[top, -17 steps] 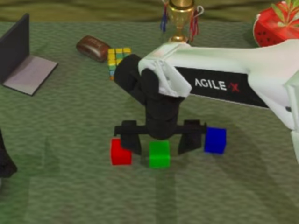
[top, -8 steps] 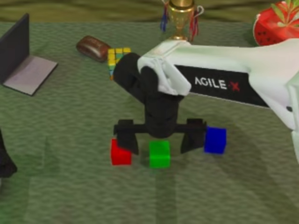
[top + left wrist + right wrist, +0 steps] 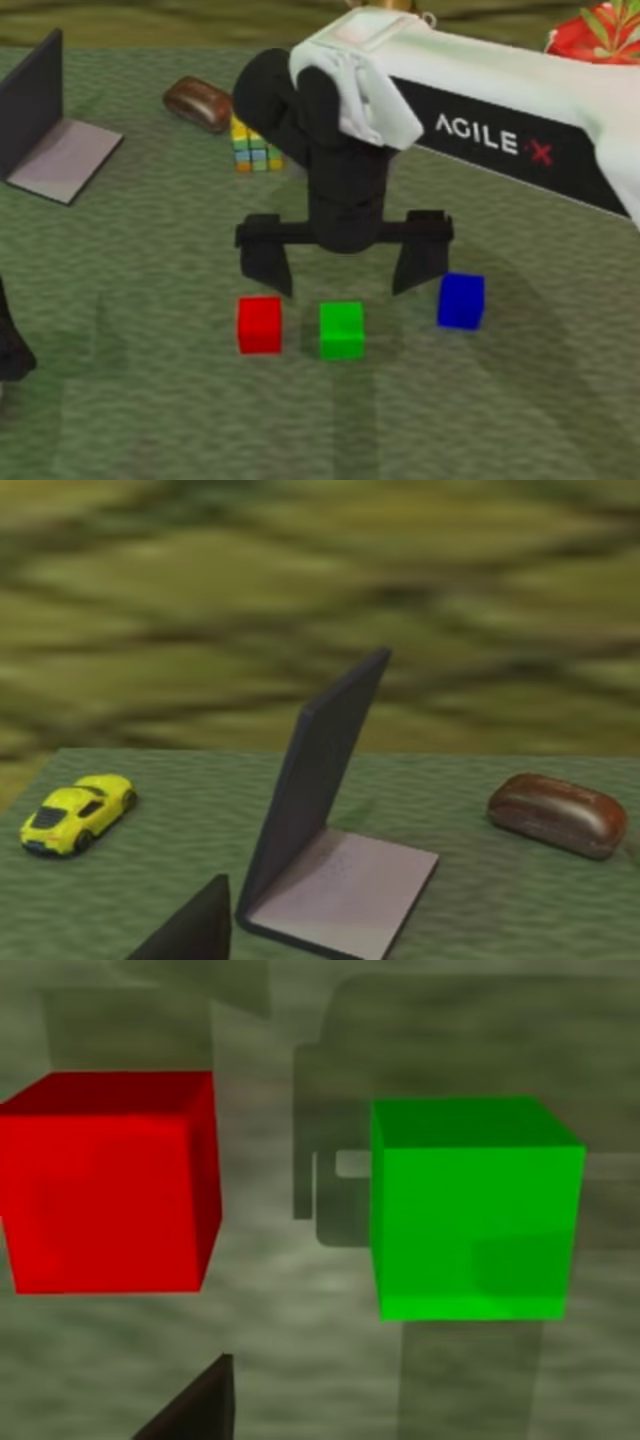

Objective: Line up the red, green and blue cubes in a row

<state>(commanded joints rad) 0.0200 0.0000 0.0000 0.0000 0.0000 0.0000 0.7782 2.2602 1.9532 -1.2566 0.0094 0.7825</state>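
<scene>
From above, the right arm reaches in from the top view's right, a long white link with a black band lettered AGILE X, ending in a black wrist that points down at the table; the right gripper (image 3: pixel 342 268) hangs spread wide and holding nothing, its two blunt black fingers (image 3: pixel 266 262) poised above the cloth behind the row of cubes. The red cube (image 3: pixel 259 324), the green cube (image 3: pixel 341 330) and the blue cube (image 3: pixel 460 301) rest on the table (image 3: pixel 150 400) left to right, each apart from its neighbour, the blue one set slightly farther back than the other two; all three are plain, matte and sharp-edged. The table carries a mottled green, woven-looking cover. At the back left stands an open dark laptop (image 3: pixel 50 135) with a pale grey deck, beside it a glossy brown rounded mouse (image 3: pixel 200 102), and a puzzle cube (image 3: pixel 252 148) of coloured squares shows partly under the arm. The left arm sits parked at the left edge, only a dark piece of it (image 3: pixel 12 345) in sight. The left wrist view shows the laptop (image 3: pixel 325 850) from its side, the mouse (image 3: pixel 557 814), a small yellow toy car (image 3: pixel 77 812) and a dark fingertip (image 3: pixel 195 932) at the frame's edge; whether the left gripper is spread or closed cannot be told. The right wrist view looks down on the red cube (image 3: pixel 110 1180) and green cube (image 3: pixel 470 1210), separate, the gripper's shadow lying between them on the cloth.
</scene>
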